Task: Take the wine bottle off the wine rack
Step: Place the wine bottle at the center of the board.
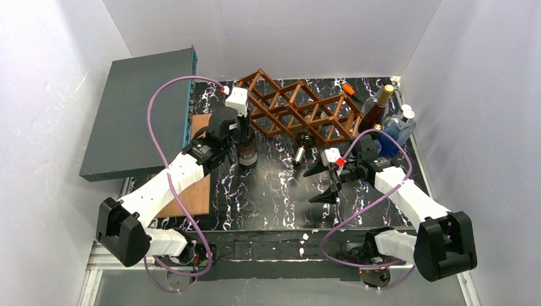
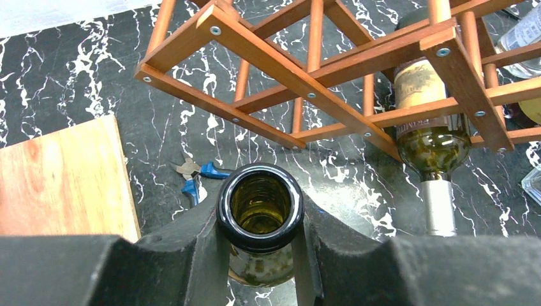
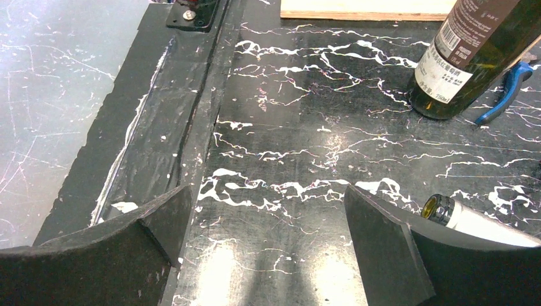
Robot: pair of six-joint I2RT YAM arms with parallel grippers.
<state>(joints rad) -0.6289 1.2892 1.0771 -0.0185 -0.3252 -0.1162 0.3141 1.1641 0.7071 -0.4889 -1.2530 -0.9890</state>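
Observation:
The brown wooden wine rack [image 1: 296, 108] lies on the black marble table; it also shows in the left wrist view [image 2: 306, 83]. My left gripper [image 1: 239, 134] is shut on the neck of a dark green wine bottle [image 1: 247, 152] that stands upright on the table just left of the rack. Its open mouth [image 2: 259, 204] sits between my fingers [image 2: 191, 255]. A second wine bottle [image 2: 427, 121] lies in the rack with its silver-capped neck [image 1: 300, 154] sticking out at the front. My right gripper [image 1: 325, 177] is open and empty, low over the table near that neck [image 3: 472, 220].
A grey flat box [image 1: 140, 115] leans at the back left over a wooden board [image 1: 201, 188]. Blue-handled pliers [image 2: 194, 175] lie by the upright bottle. Other bottles [image 1: 383, 108] stand at the back right. White walls close in on all sides.

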